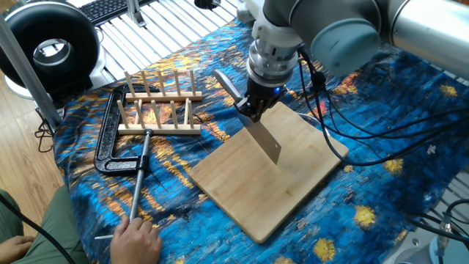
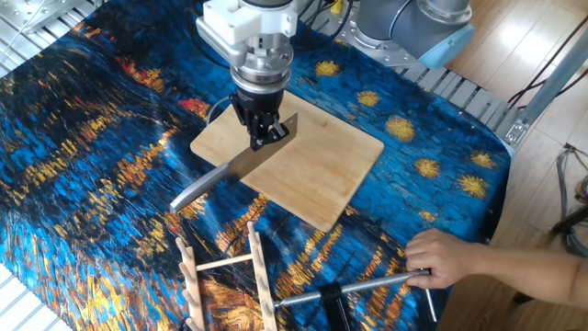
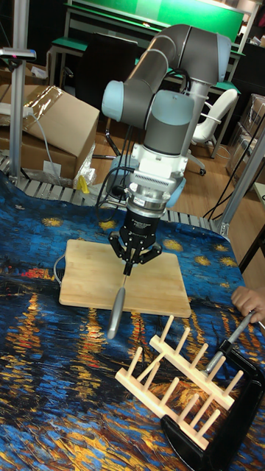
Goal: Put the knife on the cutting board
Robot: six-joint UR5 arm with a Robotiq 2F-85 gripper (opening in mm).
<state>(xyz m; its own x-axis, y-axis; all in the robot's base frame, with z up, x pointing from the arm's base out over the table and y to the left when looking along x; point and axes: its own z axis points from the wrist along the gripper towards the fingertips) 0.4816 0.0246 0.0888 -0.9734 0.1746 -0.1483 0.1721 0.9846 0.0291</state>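
The knife (image 1: 268,138) is a cleaver with a shiny blade. It hangs tilted over the cutting board (image 1: 293,187), with my gripper (image 1: 253,110) shut on its blade. Its blade slopes down toward the light bamboo board, and I cannot tell if the tip touches it. In the other fixed view the knife (image 2: 241,164) sticks its slim handle out past the edge of the cutting board (image 2: 322,175), below my gripper (image 2: 265,138). In the tall view the knife (image 3: 115,311) points its handle toward the camera from my gripper (image 3: 131,269), over the near edge of the cutting board (image 3: 81,280).
A wooden dish rack (image 1: 157,103) with upright pegs stands left of the board. Beside it lies a black clamp (image 1: 110,136), and a person's hand (image 1: 135,238) holds its long metal rod (image 1: 138,176). Black cables (image 1: 344,125) hang off the arm over the blue patterned cloth.
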